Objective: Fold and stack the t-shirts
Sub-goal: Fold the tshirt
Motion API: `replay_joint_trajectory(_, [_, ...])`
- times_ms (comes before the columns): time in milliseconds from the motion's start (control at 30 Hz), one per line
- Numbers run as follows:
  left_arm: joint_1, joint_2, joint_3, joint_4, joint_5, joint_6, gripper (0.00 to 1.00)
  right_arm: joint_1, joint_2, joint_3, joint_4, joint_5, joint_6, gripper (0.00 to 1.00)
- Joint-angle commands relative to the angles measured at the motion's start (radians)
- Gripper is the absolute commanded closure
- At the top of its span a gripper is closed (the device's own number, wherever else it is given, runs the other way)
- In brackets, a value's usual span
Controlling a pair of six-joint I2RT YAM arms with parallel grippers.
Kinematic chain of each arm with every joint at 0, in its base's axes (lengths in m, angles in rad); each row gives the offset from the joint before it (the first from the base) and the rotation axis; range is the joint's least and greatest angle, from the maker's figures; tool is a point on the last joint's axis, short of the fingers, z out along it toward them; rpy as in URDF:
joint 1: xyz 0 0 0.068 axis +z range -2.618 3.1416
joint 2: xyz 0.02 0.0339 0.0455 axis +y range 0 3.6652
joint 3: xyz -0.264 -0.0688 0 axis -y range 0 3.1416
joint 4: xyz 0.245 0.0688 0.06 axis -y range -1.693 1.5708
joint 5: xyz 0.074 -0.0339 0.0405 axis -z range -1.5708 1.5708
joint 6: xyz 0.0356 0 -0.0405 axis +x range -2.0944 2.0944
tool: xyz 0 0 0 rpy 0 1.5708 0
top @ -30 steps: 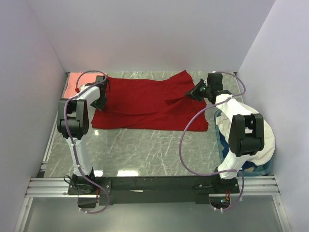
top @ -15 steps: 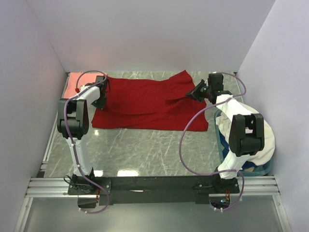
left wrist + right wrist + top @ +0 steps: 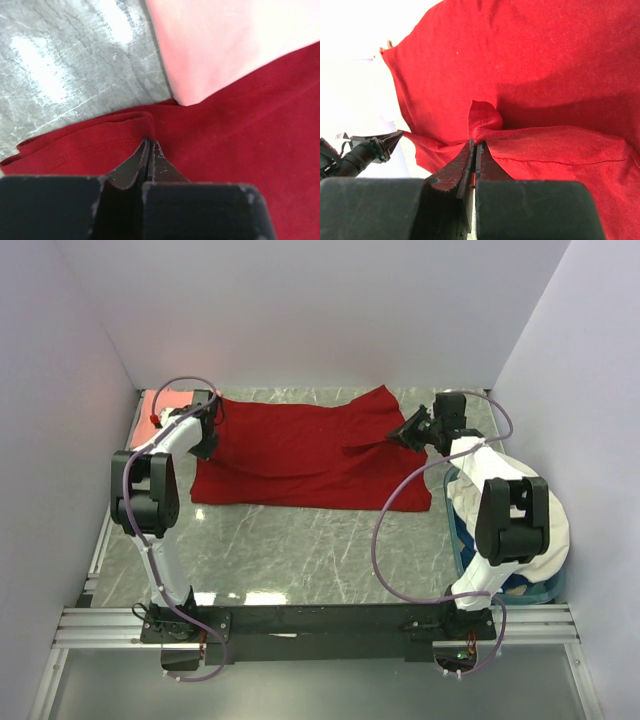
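Freshly closed, my left gripper pinches the left edge of the deep red t-shirt spread across the table, my right gripper its right edge; next I should lift both evenly to fold

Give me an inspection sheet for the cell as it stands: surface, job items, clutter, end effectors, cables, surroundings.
Surface: grey marbled table, bare near the arm bases, with glare patches.
Job's things: deep red t-shirt spread across the far half; salmon-pink t-shirt in the far left corner, its corner meeting the red one.
Clutter: blue bin at the right edge, with white cloth in it.
End effectors: left end effector shut on the red shirt's left edge; right end effector shut on a pinch of its right side.
Cables: purple cables loop off both arms; the right one hangs over the table.
Surroundings: white walls on three sides, metal rail at the near edge.
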Motion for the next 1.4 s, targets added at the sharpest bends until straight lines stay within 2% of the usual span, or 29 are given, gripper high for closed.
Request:
replay_joint_trajectory(0, [0.001,-0.056,-0.007,0.007,-0.016,0.016,0.99,-0.013,-0.062,-0.007,0.04,-0.013,0.003,1.0])
replay_joint_trajectory(400, [0.012,-0.048,-0.021,0.011,-0.016,0.021,0.99,-0.039,-0.09,-0.036,0.063,-0.029,-0.001,1.0])
replay_joint_trajectory(1033, [0.021,0.023,0.084,0.02,0.005,0.065,0.99,-0.083,-0.07,-0.051,0.066,-0.027,-0.004,1.0])
replay_joint_trajectory(1367, [0.027,0.049,0.085,0.091,0.051,0.116,0.99,-0.083,-0.035,-0.046,0.072,-0.026,-0.009,1.0])
